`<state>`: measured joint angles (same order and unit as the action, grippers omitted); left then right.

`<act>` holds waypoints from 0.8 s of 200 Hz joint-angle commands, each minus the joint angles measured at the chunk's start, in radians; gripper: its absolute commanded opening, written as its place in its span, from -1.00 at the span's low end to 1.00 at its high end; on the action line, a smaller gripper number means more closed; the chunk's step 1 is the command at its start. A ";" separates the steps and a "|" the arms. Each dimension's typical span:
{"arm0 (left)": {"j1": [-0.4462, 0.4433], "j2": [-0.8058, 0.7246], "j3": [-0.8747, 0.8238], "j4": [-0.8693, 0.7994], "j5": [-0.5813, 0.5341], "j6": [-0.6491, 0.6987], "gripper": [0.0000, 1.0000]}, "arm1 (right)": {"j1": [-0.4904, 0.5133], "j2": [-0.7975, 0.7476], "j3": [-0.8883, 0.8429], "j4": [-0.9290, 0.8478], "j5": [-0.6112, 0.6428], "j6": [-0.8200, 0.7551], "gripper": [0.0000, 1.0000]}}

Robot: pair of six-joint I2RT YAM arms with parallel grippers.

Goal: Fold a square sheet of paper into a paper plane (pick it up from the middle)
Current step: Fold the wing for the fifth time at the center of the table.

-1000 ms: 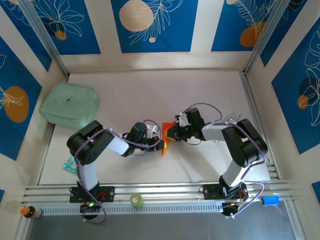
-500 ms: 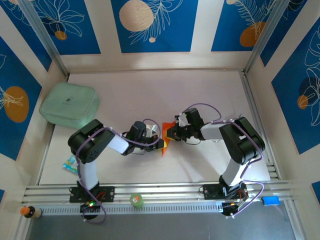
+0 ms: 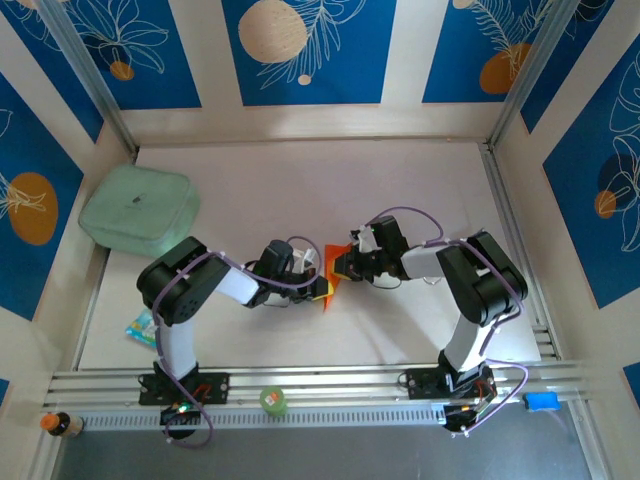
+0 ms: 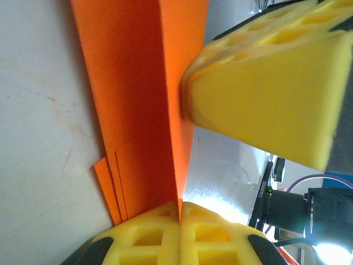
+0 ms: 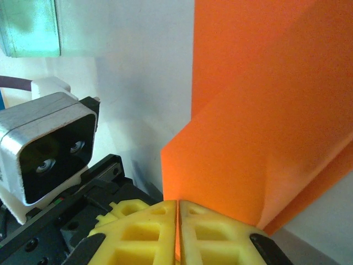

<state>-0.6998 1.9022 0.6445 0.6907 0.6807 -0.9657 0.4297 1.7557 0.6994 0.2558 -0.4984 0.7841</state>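
Paper (image 3: 334, 268), creased, sits mid-table between two facing grippers — left gripper (image 4: 179, 207) and right gripper (image 5: 177, 205) each pinch it tight between closed pads.

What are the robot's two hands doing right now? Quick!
Left fingers: closed, pinching the orange paper.
Right fingers: closed, pinching the same orange paper.
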 commanded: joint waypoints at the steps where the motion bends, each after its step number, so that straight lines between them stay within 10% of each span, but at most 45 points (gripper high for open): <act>1: 0.005 0.078 -0.029 -0.146 -0.064 0.012 -1.00 | -0.009 0.023 0.007 0.007 -0.015 -0.017 -0.80; 160: 0.008 0.073 -0.050 -0.155 -0.102 -0.004 -1.00 | -0.014 0.028 0.034 -0.058 0.000 -0.023 -0.77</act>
<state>-0.6956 1.9068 0.6468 0.6884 0.6842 -0.9871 0.4225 1.8122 0.7219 0.2443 -0.4995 0.7841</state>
